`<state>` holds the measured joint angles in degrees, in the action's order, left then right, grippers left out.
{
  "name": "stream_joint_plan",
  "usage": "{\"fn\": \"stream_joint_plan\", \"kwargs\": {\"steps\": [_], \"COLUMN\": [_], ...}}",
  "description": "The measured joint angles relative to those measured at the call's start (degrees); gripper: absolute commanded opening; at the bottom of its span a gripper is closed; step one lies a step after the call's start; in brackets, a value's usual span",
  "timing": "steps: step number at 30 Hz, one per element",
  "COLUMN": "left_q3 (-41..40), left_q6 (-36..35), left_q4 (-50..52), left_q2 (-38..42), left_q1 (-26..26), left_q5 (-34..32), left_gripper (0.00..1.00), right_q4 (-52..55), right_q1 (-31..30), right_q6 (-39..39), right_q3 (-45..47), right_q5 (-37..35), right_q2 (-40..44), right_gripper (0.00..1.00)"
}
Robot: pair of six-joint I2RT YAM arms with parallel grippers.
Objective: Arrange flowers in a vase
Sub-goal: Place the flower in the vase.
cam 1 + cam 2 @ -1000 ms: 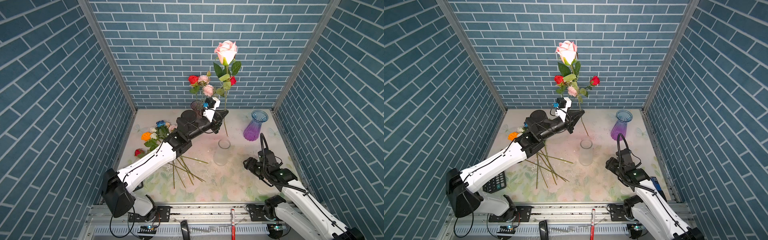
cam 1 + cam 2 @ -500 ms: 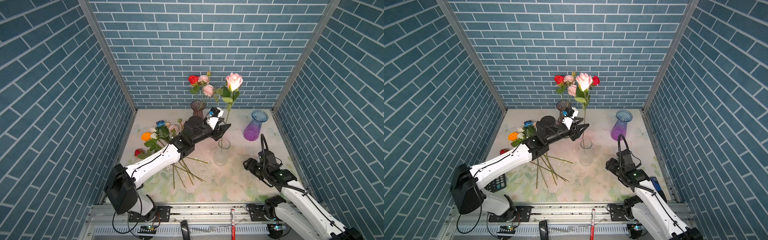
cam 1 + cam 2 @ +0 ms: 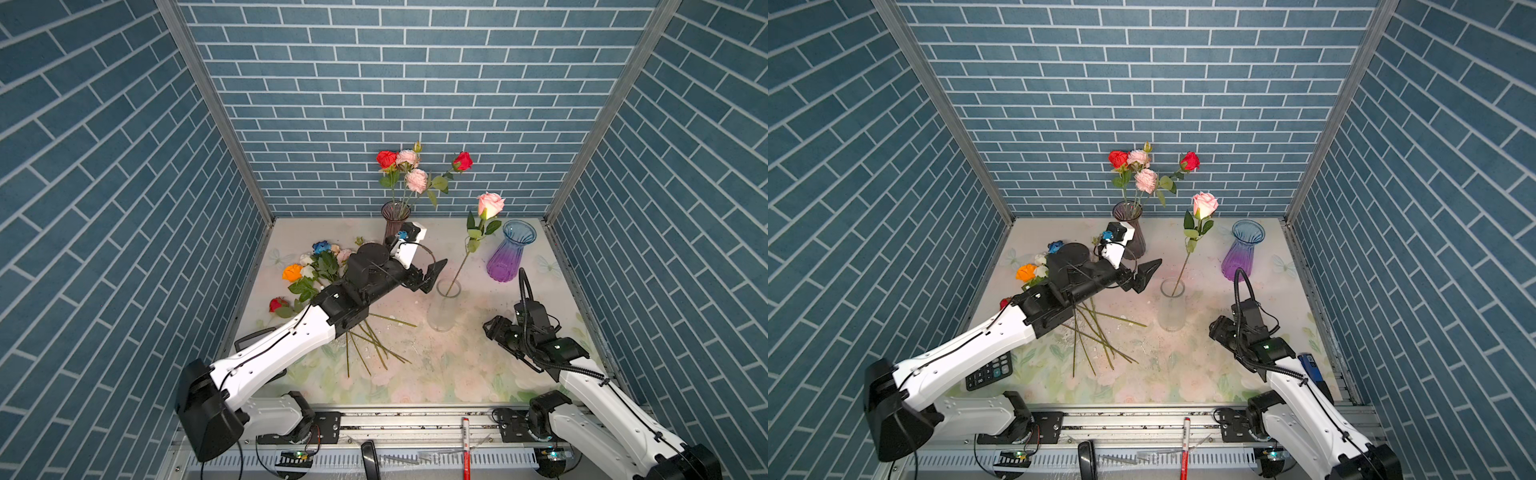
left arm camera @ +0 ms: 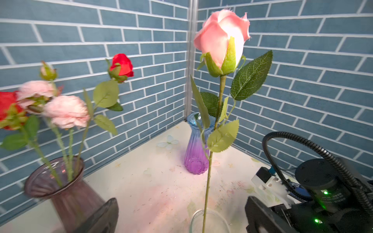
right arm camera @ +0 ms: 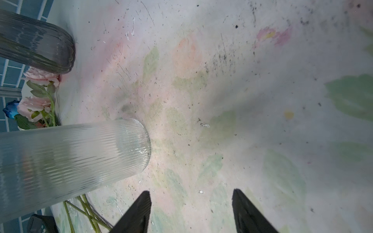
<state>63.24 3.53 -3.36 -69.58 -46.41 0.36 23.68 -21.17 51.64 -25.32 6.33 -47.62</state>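
A pink rose (image 3: 490, 204) (image 3: 1204, 203) (image 4: 222, 40) stands with its stem in the clear ribbed vase (image 3: 444, 309) (image 3: 1172, 309) (image 5: 70, 157) and leans toward the back. Just left of the vase's mouth, my left gripper (image 3: 432, 276) (image 3: 1144, 276) (image 4: 181, 219) is open, its fingers wide on either side of the stem and touching nothing. More flowers (image 3: 316, 266) (image 3: 1034, 270) lie in a heap at the table's left. My right gripper (image 3: 490, 328) (image 3: 1214, 328) (image 5: 190, 193) hangs open and empty low over the mat, right of the clear vase.
A dark vase (image 3: 395, 218) (image 4: 66, 191) at the back holds red and pink blooms. A blue-to-purple vase (image 3: 509, 253) (image 3: 1241, 253) stands at the back right. Bare stems (image 3: 374, 345) fan out under my left arm. A calculator (image 3: 988, 370) lies front left.
My left arm came down with the pink rose, set its stem into the clear vase, then opened and let go. The right arm has not moved.
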Motion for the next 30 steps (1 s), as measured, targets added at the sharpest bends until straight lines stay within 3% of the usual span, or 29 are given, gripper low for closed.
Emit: {"fn": "stream_joint_plan", "kwargs": {"steps": [3,7,10,13,15,19,30], "left_q3": [0.0,-3.0,-6.6,-7.8,-7.7,-6.7,-5.9], "left_q6": [4.7,13.2,17.5,19.4,20.0,19.8,19.9], "left_q4": [7.8,16.8,22.9,27.2,28.3,29.3,26.2], "left_q2": [2.7,4.1,3.3,0.4,-2.8,-10.9,-24.2], "left_q1": [4.6,18.5,28.5,33.8,35.3,36.6,37.6], "left_q5": [-2.2,-1.1,1.7,4.4,6.3,8.7,11.2], "left_gripper": [1.00,0.97,0.90,0.84,0.79,0.58,0.39], "right_q4": [-0.9,-2.0,-2.4,-2.4,-2.4,-2.3,-2.3], "right_q1": [0.0,0.1,0.1,0.1,0.1,0.1,0.1], "right_q6": [0.0,0.0,0.0,0.0,0.0,0.0,0.0], "right_q3": [0.0,0.0,0.0,0.0,0.0,0.0,0.1], "right_q5": [0.6,1.1,1.5,1.7,1.8,1.8,1.8], "right_q2": [-0.9,-2.1,-3.3,-4.5,-4.6,-3.7,-1.1], "right_gripper": [0.66,0.65,0.65,0.65,0.65,0.65,0.65]}}
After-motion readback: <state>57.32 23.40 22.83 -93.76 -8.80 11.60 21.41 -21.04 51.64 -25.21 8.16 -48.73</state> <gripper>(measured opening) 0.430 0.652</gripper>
